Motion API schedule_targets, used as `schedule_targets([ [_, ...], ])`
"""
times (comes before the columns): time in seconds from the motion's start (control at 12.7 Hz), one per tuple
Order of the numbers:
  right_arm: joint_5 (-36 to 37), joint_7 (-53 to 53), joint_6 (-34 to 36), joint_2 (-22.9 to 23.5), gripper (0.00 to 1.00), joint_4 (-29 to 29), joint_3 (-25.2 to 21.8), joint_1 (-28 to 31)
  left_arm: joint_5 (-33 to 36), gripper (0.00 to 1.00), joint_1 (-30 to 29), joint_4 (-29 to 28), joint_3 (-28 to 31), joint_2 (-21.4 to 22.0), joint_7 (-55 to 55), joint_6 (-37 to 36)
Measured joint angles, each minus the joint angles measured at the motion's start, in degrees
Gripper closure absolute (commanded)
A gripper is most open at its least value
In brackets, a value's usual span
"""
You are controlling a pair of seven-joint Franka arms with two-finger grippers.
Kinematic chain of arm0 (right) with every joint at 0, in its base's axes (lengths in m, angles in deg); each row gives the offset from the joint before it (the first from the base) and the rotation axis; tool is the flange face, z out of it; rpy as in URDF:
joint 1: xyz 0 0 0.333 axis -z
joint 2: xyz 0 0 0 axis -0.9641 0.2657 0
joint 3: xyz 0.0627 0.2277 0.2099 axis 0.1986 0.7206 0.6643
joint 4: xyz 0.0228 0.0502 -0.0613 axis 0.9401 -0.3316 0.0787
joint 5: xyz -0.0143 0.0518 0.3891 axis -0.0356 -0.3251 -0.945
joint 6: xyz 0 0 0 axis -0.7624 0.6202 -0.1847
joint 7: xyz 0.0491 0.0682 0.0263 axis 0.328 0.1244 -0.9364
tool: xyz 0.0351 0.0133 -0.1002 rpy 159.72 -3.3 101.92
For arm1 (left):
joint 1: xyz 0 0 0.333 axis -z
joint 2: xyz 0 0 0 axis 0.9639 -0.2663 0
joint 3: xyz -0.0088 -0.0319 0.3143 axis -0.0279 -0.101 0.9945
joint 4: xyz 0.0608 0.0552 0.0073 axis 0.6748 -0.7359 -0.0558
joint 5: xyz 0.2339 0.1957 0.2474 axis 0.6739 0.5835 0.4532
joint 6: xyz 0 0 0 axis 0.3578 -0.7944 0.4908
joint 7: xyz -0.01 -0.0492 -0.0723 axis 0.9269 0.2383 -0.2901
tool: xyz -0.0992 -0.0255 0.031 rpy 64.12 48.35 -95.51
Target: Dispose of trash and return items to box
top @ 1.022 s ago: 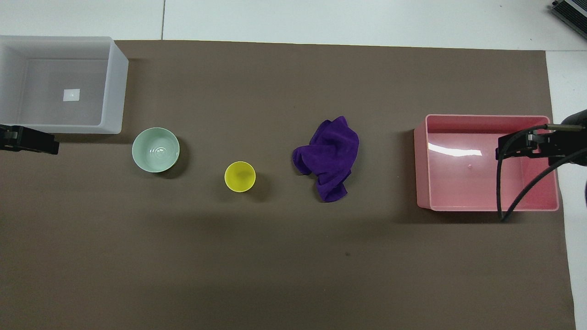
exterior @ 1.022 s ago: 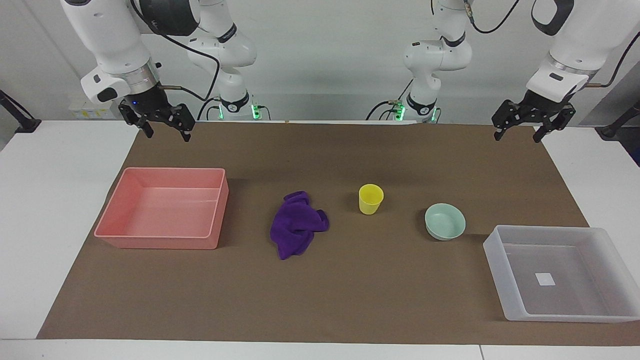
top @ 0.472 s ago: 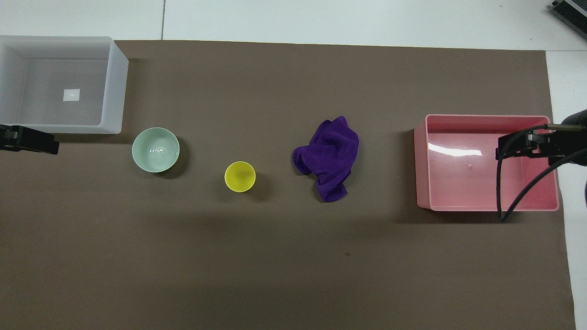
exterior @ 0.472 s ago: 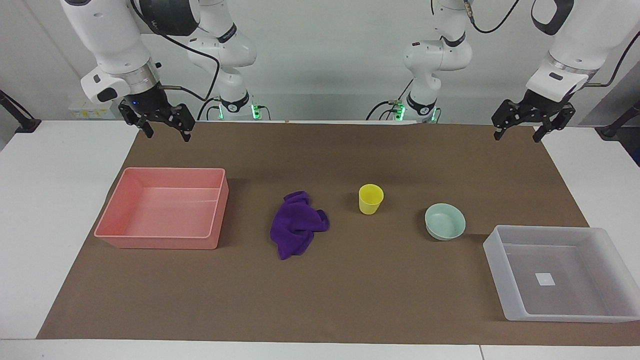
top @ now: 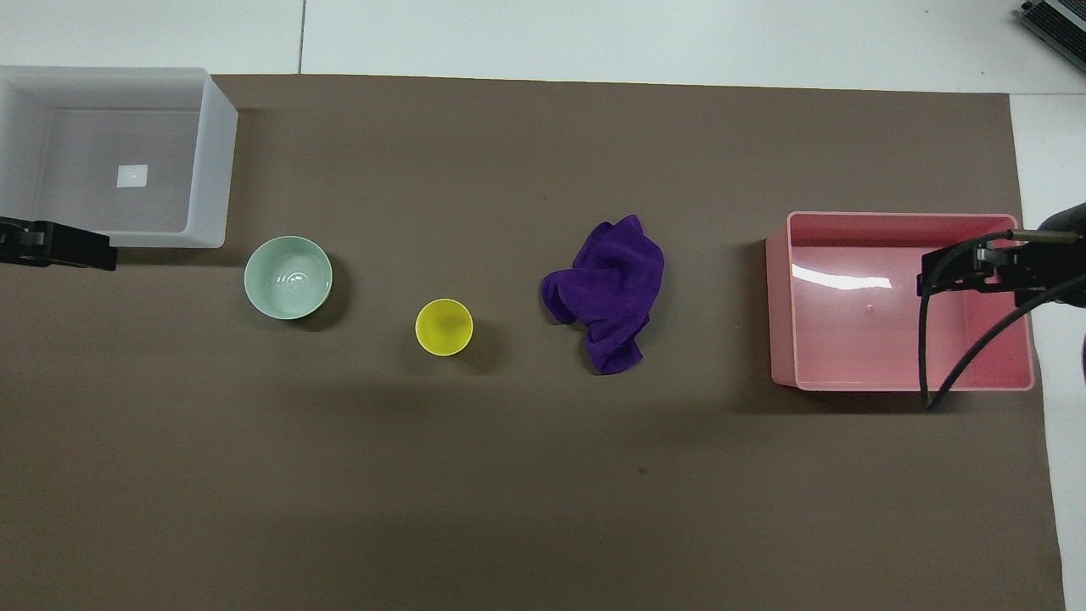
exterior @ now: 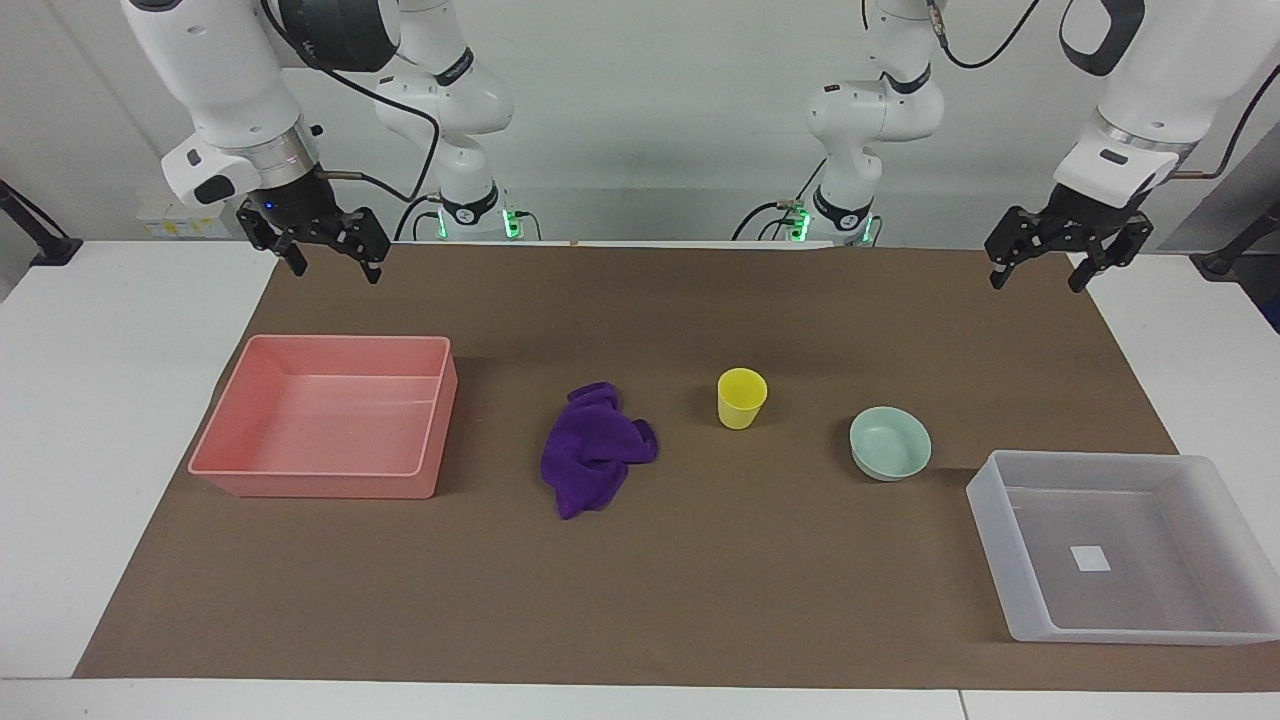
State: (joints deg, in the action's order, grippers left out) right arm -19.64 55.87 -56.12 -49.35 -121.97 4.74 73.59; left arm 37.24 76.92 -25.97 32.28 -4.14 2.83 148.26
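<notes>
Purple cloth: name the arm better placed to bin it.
Right, probably. The purple cloth lies beside the pink bin at the right arm's end, where the right tool hangs open; the left tool hangs near the clear box.

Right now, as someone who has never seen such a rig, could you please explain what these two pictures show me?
These are two white robot arms at a table, each ending in a two-finger gripper. One picture faces the robots from across the table; the other looks steeply down from above their end. The left gripper and the right gripper hang in the air near the robots' edge of the brown mat, fingers open, holding nothing. On the mat lie, in a row, a pink rectangular bin, a crumpled deep-purple cloth, a small yellow plastic cup, a pale mint-green bowl and a translucent whitish-grey tray. Both containers hold none of the other things.
</notes>
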Motion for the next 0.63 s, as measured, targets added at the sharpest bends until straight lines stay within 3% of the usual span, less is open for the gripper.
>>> schedule_targets([
  [0.16,0.0,0.0,0.0,0.0,0.0,0.0,0.0,0.0,0.0,0.0,0.0,-2.78,0.0,-1.66,0.05,4.91],
  [0.63,0.0,0.0,0.0,0.0,0.0,0.0,0.0,0.0,-0.04,0.0,0.23,-7.14,-0.32,-12.28,1.04,21.0],
])
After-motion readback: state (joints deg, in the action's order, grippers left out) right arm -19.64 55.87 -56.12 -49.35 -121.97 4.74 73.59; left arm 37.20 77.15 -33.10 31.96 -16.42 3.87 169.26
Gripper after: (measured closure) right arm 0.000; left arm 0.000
